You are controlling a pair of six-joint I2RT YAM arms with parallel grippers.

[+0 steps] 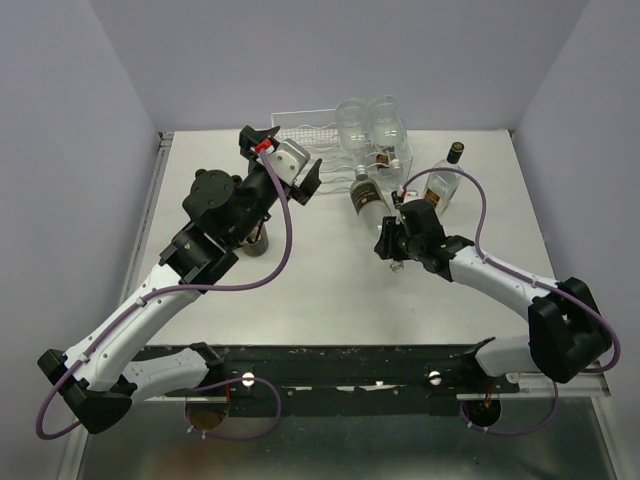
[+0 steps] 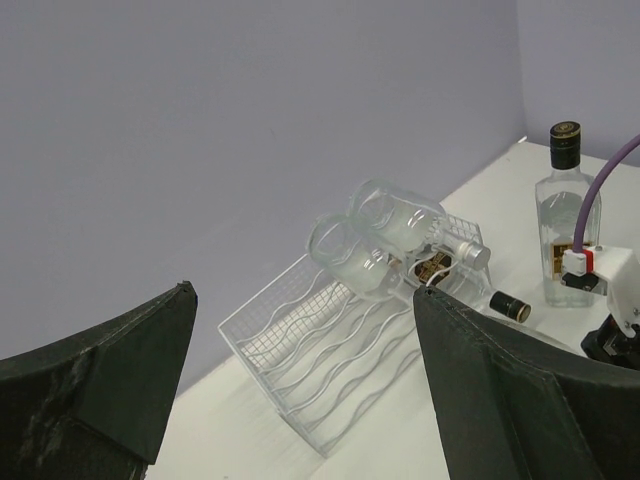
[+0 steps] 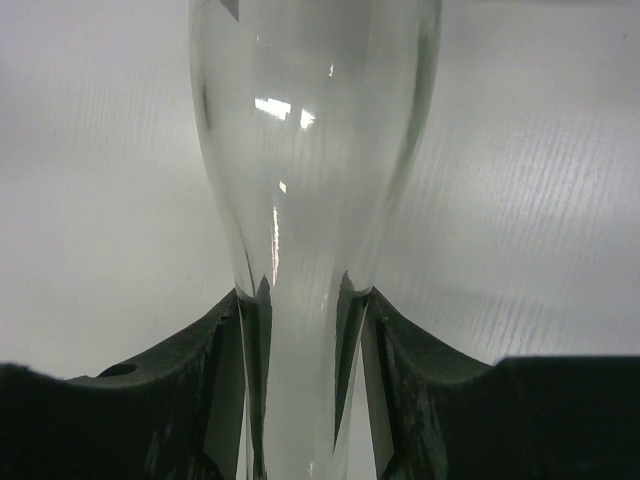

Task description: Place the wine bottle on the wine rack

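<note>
Wine rack (image 1: 300,125), white wire, stands at the far edge of the table (image 1: 300,290) with three clear bottles (image 1: 352,118) lying in its right end. Just before it the wine bottle (image 1: 370,200) runs near-to-far, body toward the rack, neck toward the robot and pinched by the right gripper (image 3: 303,300). The left gripper (image 2: 300,300) hangs spread wide beside the rack.

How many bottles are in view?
5 bottles: three lying on the rack, one held by the right tool, one upright on the table, far right.
</note>
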